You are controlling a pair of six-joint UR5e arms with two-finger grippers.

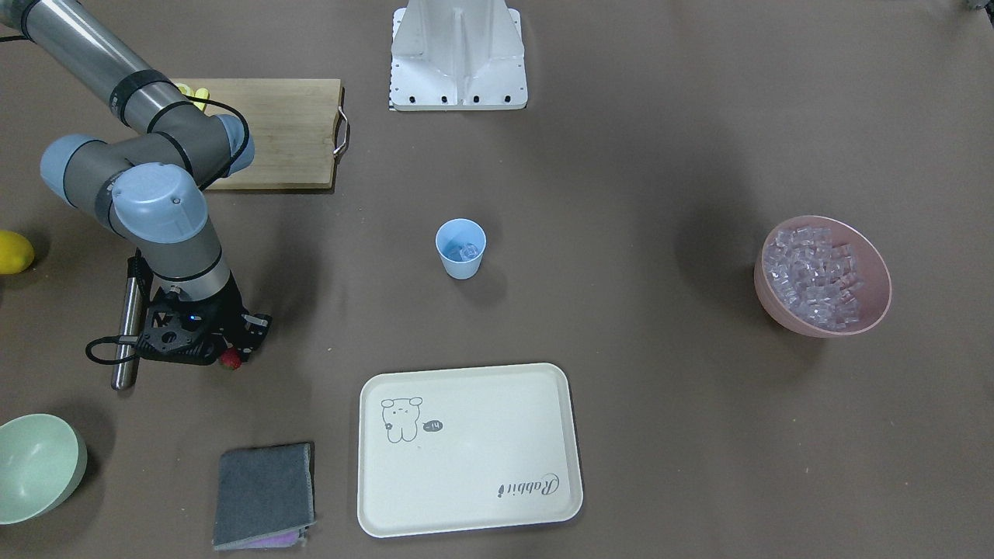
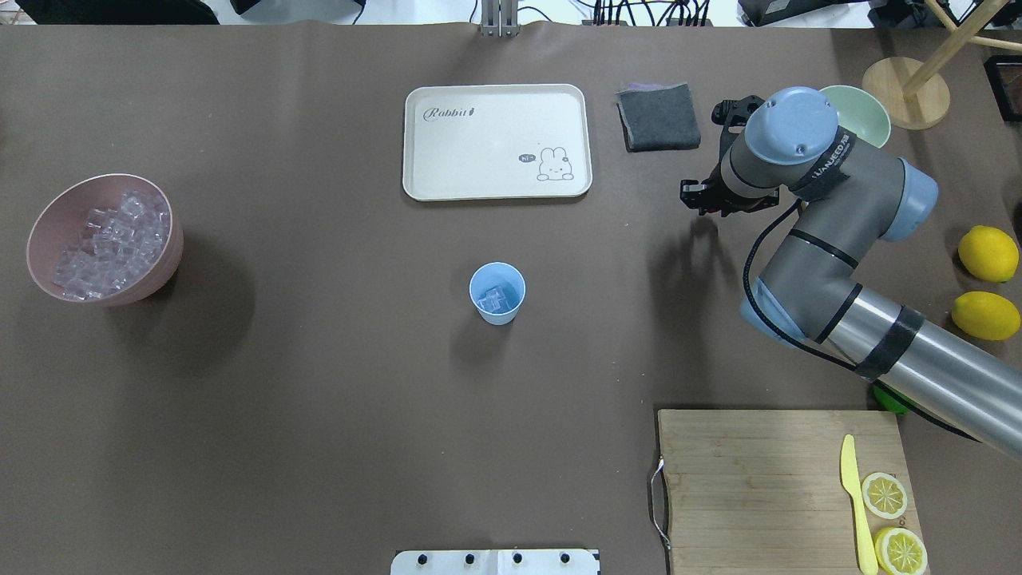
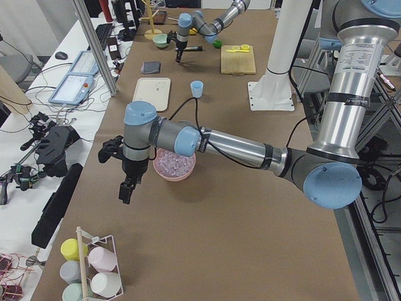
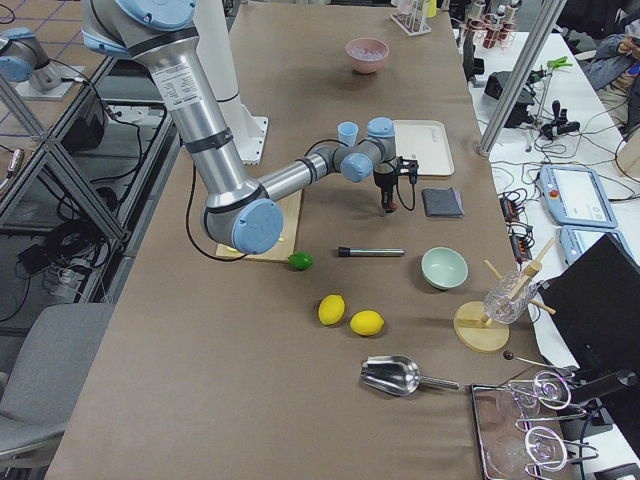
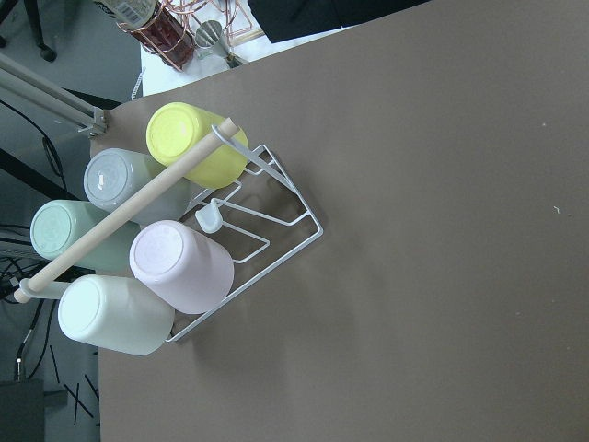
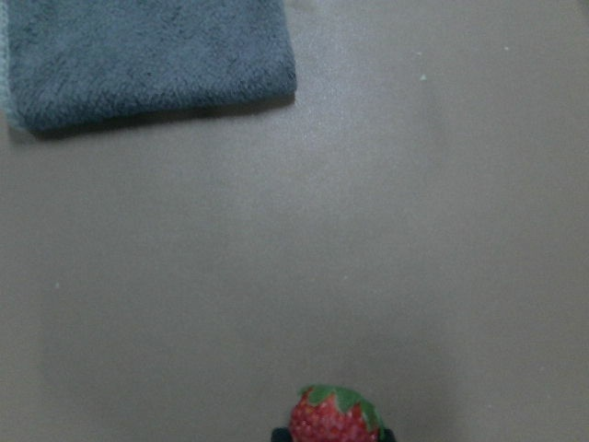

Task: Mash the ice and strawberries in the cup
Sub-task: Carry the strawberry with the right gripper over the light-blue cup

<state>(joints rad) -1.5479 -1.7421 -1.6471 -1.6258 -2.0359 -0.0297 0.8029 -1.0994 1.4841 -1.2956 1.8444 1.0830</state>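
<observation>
While my right end effector (image 1: pixel 235 351) pinches the strawberry (image 6: pixel 333 416), I should carry it level, centred over the cup (image 1: pixel 460 247).

i see a light blue cup (image 1: pixel 460 248), a red strawberry (image 6: pixel 333 419) with a green top, a pink bowl (image 1: pixel 876 268) and 2 yellow lemons (image 2: pixel 988 253).

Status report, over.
Right gripper shut on strawberry. Left gripper beside pink bowl, state unclear. Cup holds ice; nothing between strawberry and cup.
</observation>
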